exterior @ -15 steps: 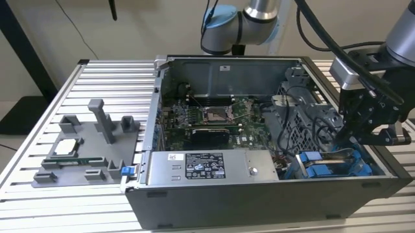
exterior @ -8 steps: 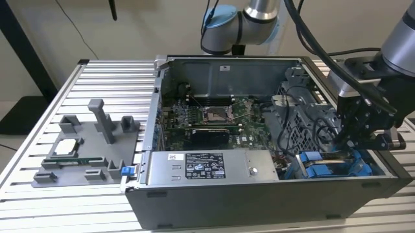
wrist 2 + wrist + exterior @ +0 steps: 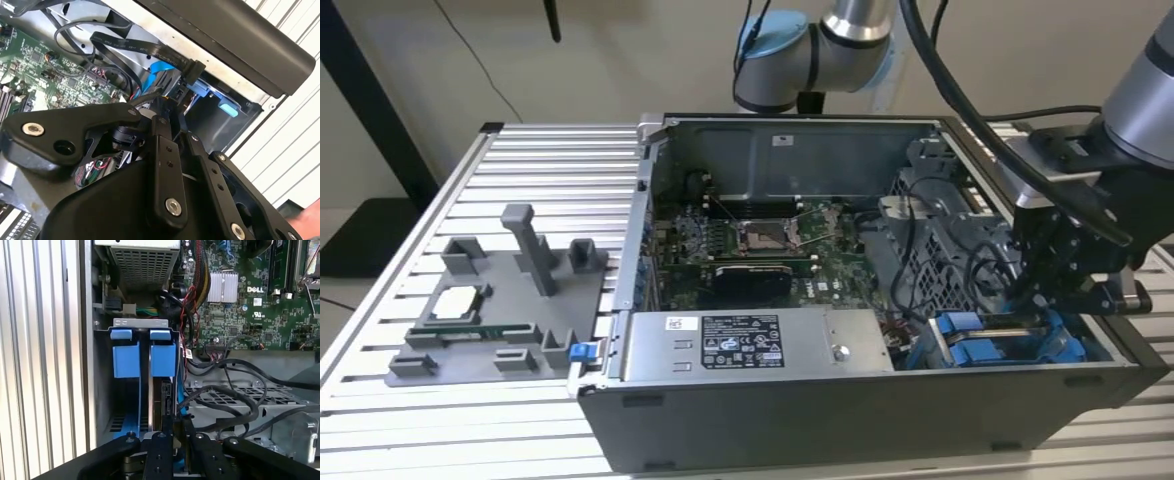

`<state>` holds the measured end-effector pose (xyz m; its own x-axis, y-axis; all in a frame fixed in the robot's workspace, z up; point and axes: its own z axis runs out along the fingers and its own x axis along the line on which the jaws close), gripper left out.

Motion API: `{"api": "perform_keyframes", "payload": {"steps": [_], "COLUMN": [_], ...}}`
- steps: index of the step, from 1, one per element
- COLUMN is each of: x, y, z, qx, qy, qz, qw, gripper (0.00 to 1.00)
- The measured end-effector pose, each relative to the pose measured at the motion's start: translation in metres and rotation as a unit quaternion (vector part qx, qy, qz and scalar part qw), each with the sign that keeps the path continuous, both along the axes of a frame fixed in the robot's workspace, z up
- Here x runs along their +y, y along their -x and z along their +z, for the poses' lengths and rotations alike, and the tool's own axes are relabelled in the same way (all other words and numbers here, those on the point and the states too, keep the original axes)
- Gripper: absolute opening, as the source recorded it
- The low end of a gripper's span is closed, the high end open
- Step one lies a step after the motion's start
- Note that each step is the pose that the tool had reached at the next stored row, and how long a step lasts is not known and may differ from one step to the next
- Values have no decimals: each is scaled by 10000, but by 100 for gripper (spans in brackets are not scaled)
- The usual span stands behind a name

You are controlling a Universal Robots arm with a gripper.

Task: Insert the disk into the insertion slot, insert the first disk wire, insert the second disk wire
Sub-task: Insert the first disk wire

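Ribbed aluminium tabletop carries an open grey metal computer case in the exterior view. Nearest inside the case lies a grey labelled power-supply box. To the exterior view's right of that box, the black gripper reaches down at the narrow grey drive-cage insertion slot. In the first wrist view the silver-grey disk, in its bright blue plastic carrier, stands edge-on inside that slot. Whether the gripper is pinched on anything cannot be told. Farther back lies the green motherboard, with looping black cables beside it.
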<state>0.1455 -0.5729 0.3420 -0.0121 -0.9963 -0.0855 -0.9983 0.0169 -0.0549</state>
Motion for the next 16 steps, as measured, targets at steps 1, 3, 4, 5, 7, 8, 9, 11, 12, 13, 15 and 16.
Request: {"api": "perform_keyframes", "payload": {"steps": [1, 3, 4, 5, 7, 8, 9, 11, 12, 13, 15, 16], "x": [-6, -16, -20, -21, -22, -22, -22, -22, -22, -22, -22, -22], "y": [0, 0, 0, 0, 0, 0, 0, 0, -1, -1, -7, -10], "z": [-1, -5, -8, -13, -23, -29, -36, -43, -48, -51, -61, -64], "qx": [0, 0, 0, 0, 0, 0, 0, 0, 0, 0, 0, 0], "qy": [0, -1, 0, -1, -1, -1, -1, 1, 1, 1, -4, -3], "qz": [-3, -10, -17, -25, -42, -49, -56, -67, -72, -76, -77, -78], "qw": [10000, 10000, 10000, 10000, 10000, 10000, 10000, 10000, 10000, 10000, 10000, 10000], "gripper": [0, 0, 0, 0, 0, 0, 0, 0, 0, 0, 0, 0]}}
